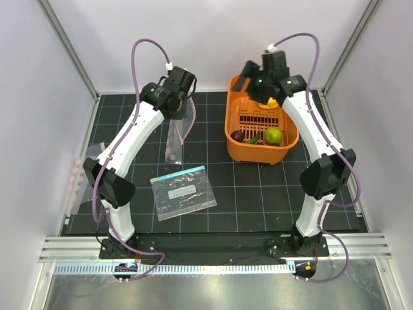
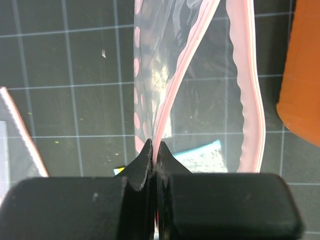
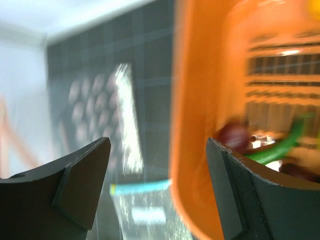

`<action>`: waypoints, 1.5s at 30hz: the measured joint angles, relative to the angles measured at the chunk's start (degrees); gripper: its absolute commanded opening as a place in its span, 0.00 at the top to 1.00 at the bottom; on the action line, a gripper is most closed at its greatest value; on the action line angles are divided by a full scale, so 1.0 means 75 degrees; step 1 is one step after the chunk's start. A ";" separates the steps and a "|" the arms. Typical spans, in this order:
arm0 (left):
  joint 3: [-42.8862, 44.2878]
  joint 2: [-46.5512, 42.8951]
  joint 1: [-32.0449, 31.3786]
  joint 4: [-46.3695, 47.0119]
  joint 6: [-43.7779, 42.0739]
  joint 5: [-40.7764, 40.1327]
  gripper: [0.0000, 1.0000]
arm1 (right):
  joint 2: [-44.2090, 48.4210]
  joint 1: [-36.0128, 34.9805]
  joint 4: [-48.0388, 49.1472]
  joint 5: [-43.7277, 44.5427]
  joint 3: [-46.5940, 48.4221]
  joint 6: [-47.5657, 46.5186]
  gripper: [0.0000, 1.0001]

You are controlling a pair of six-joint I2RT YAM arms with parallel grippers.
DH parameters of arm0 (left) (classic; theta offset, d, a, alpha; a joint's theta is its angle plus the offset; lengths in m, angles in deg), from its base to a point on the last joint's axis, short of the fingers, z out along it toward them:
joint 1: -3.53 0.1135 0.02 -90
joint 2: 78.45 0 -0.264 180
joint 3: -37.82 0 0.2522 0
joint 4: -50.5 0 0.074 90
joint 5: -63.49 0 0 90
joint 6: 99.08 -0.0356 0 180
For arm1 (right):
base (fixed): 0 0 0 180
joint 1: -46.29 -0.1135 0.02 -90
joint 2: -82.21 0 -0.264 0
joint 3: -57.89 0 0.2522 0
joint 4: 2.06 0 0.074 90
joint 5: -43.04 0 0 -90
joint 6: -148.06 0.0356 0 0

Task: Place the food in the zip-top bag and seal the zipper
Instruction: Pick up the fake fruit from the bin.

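Nearest the front edge of the counter [image 1: 258,194], a little left of centre, a clear teal-strip bag [image 1: 184,192] with a white label lies flat on the black grid. Further back, toward the far left corner, the left gripper [image 2: 155,150] hangs above the counter. Its fingers are clenched on one lip of the zip-top bag [image 1: 174,139], pinching the pink zipper [image 2: 175,85] right at the tips. The bag dangles from that grip, its lower end down by the grid. The other pink lip bows away to the side, so the mouth gapes. Over by the far right corner stands the orange basket [image 1: 261,154], and all the food sits in it. At its near end the maroon piece [image 1: 238,135], the green chili [image 1: 253,139] and the green round fruit [image 1: 273,135] lie in a row. The yellow pepper [image 1: 272,103] is further back, half hidden under the arm. The right gripper [image 3: 158,145] hovers at the basket's far end, fingers spread wide and grasping nothing, with the basket's wall showing between them in the blurred wrist view.
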 measured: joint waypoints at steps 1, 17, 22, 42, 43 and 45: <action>-0.0108 -0.0026 0.0000 0.0064 0.0032 0.0090 1.00 | -0.0026 0.0143 -0.0067 0.0353 0.0096 0.0175 0.14; -0.0565 -0.0070 -0.0353 0.0484 0.0405 0.0962 1.00 | -0.2133 0.0682 0.0323 0.4779 0.0554 0.3348 0.00; -0.0618 -0.0085 -0.0356 0.0487 0.0425 0.0979 1.00 | -0.2649 0.0746 0.0551 0.5217 0.0554 0.4045 0.00; -0.0277 -0.0111 -0.0356 0.0446 0.0580 0.0950 1.00 | -0.4602 0.1638 0.1239 0.5211 0.1699 0.5383 0.19; -0.0233 -0.0105 -0.0356 0.0437 0.0595 0.0950 1.00 | -0.4605 0.1638 0.1227 0.5176 0.1722 0.5400 0.23; -0.0189 -0.0093 -0.0356 0.0431 0.0603 0.0953 1.00 | -0.4605 0.1638 0.1236 0.5129 0.1737 0.5353 0.33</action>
